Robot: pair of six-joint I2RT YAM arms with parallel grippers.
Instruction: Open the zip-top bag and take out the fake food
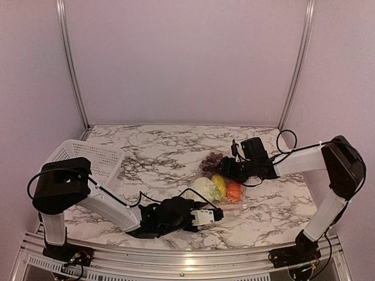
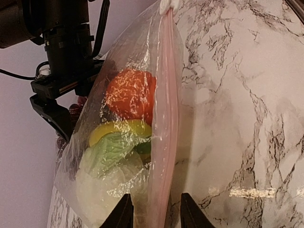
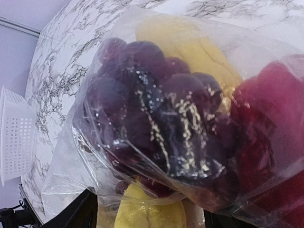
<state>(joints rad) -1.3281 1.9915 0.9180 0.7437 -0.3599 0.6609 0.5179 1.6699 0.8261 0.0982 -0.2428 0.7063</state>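
Note:
The clear zip-top bag (image 1: pixel 218 182) lies on the marble table with the fake food inside. In it are a dark purple grape bunch (image 1: pixel 211 158), white cauliflower (image 1: pixel 202 187), a yellow piece (image 1: pixel 219 184) and an orange piece (image 1: pixel 234 191). My left gripper (image 1: pixel 220 213) is at the bag's near edge. In the left wrist view its open jaws (image 2: pixel 154 213) straddle the pink zip strip (image 2: pixel 161 133), whose white slider (image 2: pixel 168 4) is at the far end. My right gripper (image 1: pixel 225 170) is at the far end, open, with the yellow piece between its fingers (image 3: pixel 80 211) and the grapes beyond them.
A white mesh basket (image 1: pixel 88 155) stands at the left of the table and shows in the right wrist view (image 3: pixel 14 137). Walls close in the back and sides. Bare marble (image 1: pixel 170 146) lies between basket and bag.

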